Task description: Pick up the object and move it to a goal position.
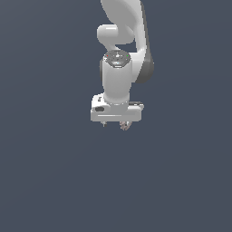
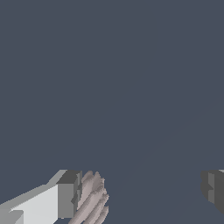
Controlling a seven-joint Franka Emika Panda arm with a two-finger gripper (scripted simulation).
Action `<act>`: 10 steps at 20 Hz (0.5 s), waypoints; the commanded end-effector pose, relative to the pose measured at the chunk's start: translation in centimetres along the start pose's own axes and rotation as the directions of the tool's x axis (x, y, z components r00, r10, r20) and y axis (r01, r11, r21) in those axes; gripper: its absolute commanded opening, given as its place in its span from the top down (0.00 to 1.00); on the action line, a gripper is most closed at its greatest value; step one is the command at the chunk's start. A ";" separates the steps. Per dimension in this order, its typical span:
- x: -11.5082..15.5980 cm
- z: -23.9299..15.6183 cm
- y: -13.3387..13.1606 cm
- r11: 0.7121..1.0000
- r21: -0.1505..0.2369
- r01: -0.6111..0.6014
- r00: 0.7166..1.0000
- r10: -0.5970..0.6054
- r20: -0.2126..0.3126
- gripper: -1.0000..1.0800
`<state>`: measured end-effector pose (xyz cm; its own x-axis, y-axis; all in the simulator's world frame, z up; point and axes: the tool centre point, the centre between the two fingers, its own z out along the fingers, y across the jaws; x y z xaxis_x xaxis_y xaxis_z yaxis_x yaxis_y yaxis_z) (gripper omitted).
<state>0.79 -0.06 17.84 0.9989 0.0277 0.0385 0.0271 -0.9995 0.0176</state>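
Note:
The white Panda arm reaches down the middle of the exterior view, and its gripper stands open with the fingers far apart. The object, a tiny pinkish-brown ribbed lump, sits against the inner face of the finger on the exterior view's right. In the wrist view the object rests against one grey fingertip. The other fingertip is well away from it, with a wide gap between. The gripper is not closed on the lump. No goal marker shows.
A plain dark blue-grey surface fills both views. The arm's upper links rise out of the exterior view at the top.

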 end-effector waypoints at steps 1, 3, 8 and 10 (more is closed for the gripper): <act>0.0 0.0 0.0 1.000 0.000 0.000 1.000 0.000 0.000 0.04; 0.0 0.0 0.1 1.000 0.001 -0.003 1.000 0.003 0.000 0.04; 0.0 0.1 1.2 0.999 0.011 -0.036 0.999 0.036 0.001 0.04; 0.0 0.2 1.6 0.999 0.015 -0.047 0.999 0.047 0.001 0.04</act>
<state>0.80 -1.31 17.73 0.9992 -0.0102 0.0380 -0.0104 -0.9999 0.0039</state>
